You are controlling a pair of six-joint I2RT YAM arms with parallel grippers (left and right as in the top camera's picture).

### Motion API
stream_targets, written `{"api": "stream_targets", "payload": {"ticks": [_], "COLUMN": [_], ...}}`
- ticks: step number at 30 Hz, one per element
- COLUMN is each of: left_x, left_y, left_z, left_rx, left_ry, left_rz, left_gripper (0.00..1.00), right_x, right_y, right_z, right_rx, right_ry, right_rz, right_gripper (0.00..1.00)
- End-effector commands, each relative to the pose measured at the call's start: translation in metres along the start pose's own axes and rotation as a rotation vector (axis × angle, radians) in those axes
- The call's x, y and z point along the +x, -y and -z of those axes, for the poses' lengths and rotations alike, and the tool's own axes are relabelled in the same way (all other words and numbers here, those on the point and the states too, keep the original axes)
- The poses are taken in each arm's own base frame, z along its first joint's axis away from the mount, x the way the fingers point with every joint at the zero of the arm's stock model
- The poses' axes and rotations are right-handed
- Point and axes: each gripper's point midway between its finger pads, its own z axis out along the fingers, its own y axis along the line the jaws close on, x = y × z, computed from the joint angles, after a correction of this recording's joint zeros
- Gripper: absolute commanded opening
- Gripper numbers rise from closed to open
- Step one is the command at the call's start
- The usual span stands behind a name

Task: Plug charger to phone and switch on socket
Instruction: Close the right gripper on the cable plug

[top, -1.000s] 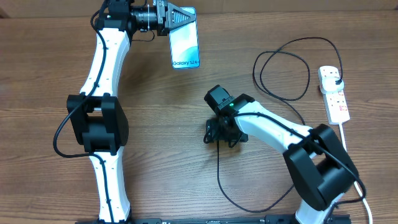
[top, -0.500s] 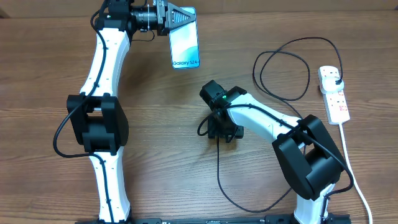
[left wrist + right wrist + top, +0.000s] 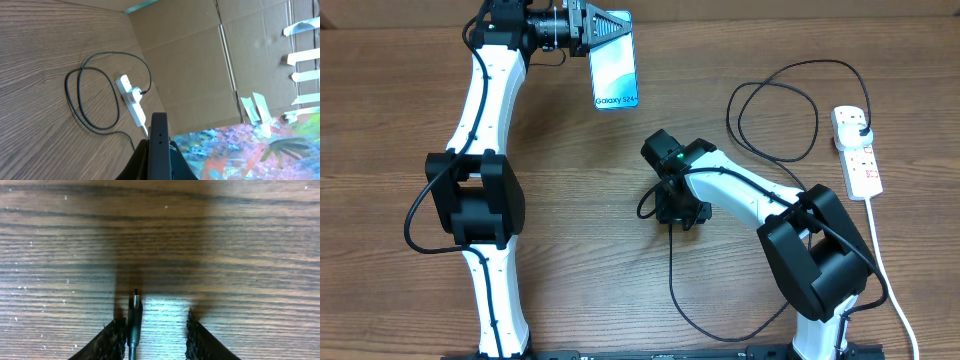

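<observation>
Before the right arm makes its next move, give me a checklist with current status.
1. Phone held by left gripper: ok, shut on the end away from the text.
2. Cable tip inside right gripper: ok, lying off-centre in the gap.
3. Right gripper shut on the tip: not ok, it is open.
4. Plug in power strip: ok, it sits in the end outlet.
5. Power strip switched on: cannot tell, too small.
6. Phone port facing the tip: cannot tell.
</observation>
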Motion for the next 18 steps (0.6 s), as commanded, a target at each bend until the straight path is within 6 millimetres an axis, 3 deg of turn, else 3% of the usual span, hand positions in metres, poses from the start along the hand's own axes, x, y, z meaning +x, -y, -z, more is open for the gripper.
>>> {"api": "stream_targets", "payload": {"ticks": [1, 6, 18], "left_x": [-0.0057, -0.0059, -0.006], "left_y": [0.0244, 0.0241, 0.0241], "left_z": [0.0078, 0.0078, 0.0078], "left_rx": [0.012, 0.01, 0.01], "left_ry": [0.012, 0.013, 0.014], "left_rz": [-0.067, -0.067, -0.068], "left_gripper": [0.04, 0.04, 0.04], "right_x": [0.0106, 0.0096, 0.0051], "right_y": [-0.0074, -0.0085, -0.0112], "right_z": [-0.0139, -0.0139, -0.014], "right_rx": [0.006, 0.003, -0.007], "right_ry": [-0.045, -0.04, -0.02], "right_rz": [0.02, 0.021, 0.018], "right_gripper": [0.41, 0.32, 0.28]}}
